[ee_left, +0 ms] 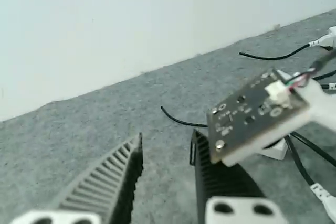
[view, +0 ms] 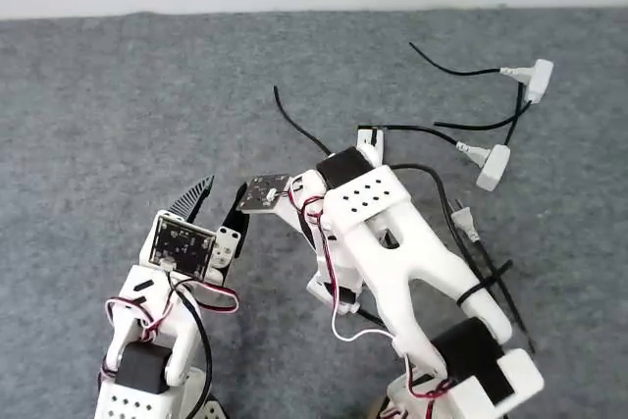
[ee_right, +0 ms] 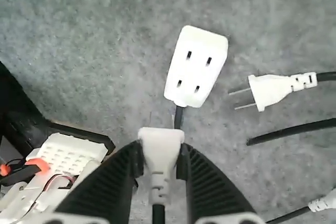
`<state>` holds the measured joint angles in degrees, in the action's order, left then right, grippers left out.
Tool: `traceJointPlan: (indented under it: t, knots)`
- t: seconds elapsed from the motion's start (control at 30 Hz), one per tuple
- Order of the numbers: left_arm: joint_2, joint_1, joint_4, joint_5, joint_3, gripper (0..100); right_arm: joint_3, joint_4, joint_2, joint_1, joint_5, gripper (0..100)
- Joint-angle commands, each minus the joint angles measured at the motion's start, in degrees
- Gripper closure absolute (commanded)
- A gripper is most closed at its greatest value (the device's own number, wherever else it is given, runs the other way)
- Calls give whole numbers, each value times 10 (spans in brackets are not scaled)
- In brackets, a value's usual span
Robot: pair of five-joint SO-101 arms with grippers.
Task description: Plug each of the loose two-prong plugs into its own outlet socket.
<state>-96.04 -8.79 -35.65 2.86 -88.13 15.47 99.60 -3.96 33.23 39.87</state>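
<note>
the plug (ee_right: 160, 144) is white and blocky with a ribbed neck, and a black cord runs back from it. its prongs are hidden. the right fingers (ee_right: 113, 182) pinch it from both sides. just ahead of it, not touching, the socket (ee_right: 197, 65) lies flat on the grey bench (view: 98, 95). it is a white rounded block with two pairs of slots on its upper face, and a black cord leaves its near end and passes under the plug. beside the socket, near but apart, lies a loose plug (ee_right: 270, 90), white on a black cord, with two bare metal prongs pointing towards the socket.

in the high view the right arm (view: 392, 242) stretches from the near edge to mid-bench with its wrist bent down. the left arm (view: 147, 340) sits beside it. the left fingers (ee_left: 115, 177) are spread wide with nothing between them, above the bench.

further out lie a far socket (view: 494, 166) and a farthest socket (view: 538, 77), each with a white plug touching one end. whether those are seated cannot be told.

the small print on the right wrist's board (ee_left: 252, 114) is too blurred to read.
</note>
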Motion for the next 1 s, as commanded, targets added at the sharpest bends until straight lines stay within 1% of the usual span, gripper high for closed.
traceJointPlan:
  t: [0.0, 0.13, 0.37, 0.6, 0.83, 0.97]
  knots:
    - [0, 1, 19, -4, 11, 840, -2, -22, 0, 5, -9, 989]
    - [0, 1, 19, -4, 11, 840, -1, -42, 7, 5, -10, 989]
    - [0, 1, 19, -4, 11, 840, -4, -52, 74, 5, -10, 989]
    - [0, 1, 19, -4, 10, 840, -2, -78, 81, 5, -10, 989]
    - [0, 1, 19, -4, 11, 840, -1, -77, 82, 5, -10, 989]
    - [0, 1, 19, -4, 11, 840, 0, -58, 82, 4, -10, 989]
